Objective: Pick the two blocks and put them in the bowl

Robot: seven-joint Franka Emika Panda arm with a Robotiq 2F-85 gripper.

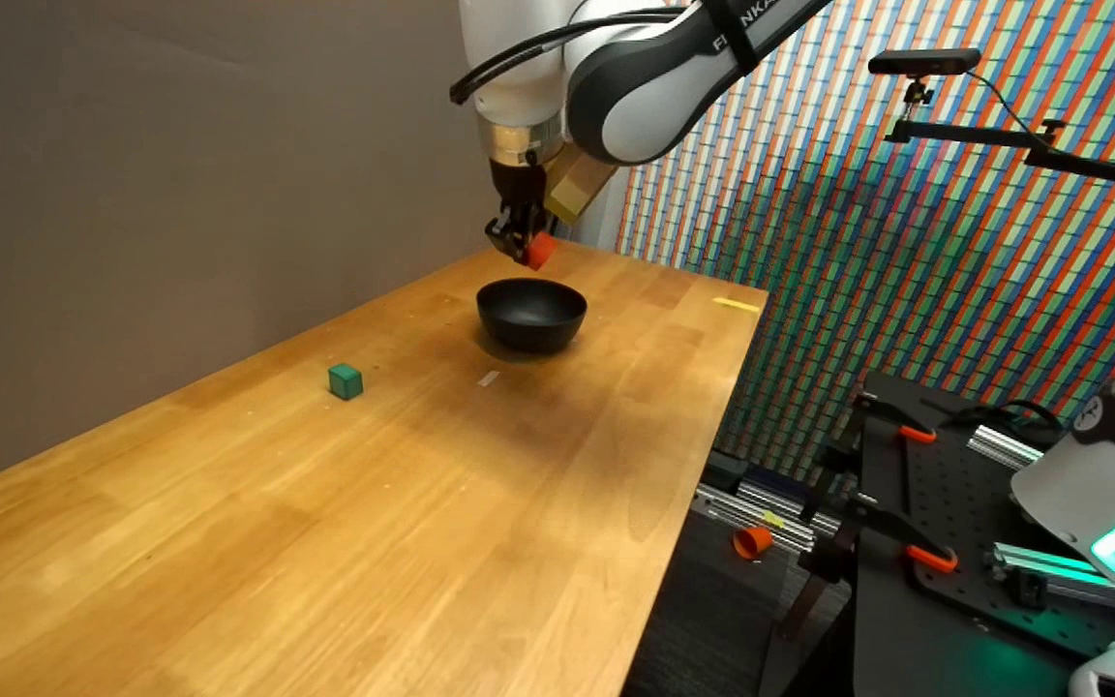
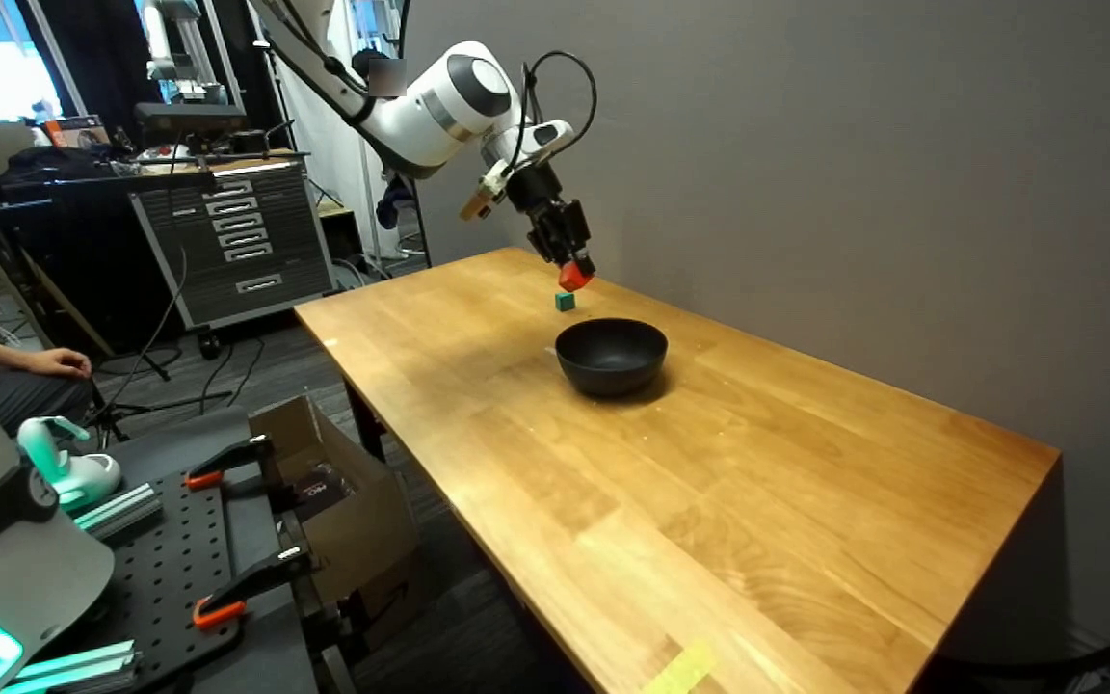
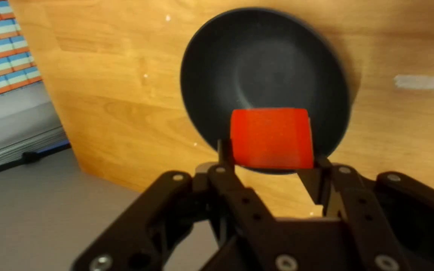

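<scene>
The orange-red block [image 1: 540, 251] is held between the fingertips of my gripper [image 1: 519, 242], raised above the table. The block also shows in an exterior view [image 2: 574, 277] and in the wrist view [image 3: 272, 138]. My gripper [image 3: 272, 158] is shut on its two sides. The black bowl [image 1: 530, 336] stands upright on the table, and its inside looks empty in the wrist view [image 3: 205, 75]. There the held block overlaps the bowl's lower part. The dark green block [image 1: 346, 381] lies on the table apart from the bowl; an exterior view [image 2: 565, 302] shows it too. It is out of the wrist view.
The wooden table [image 1: 422, 542] runs along a grey wall [image 2: 854, 212]. A small pale tape strip [image 1: 488, 378] lies by the bowl. Yellow tape [image 1: 737, 304] marks one table end. The robot base [image 2: 15, 540] stands on a separate black stand with clamps.
</scene>
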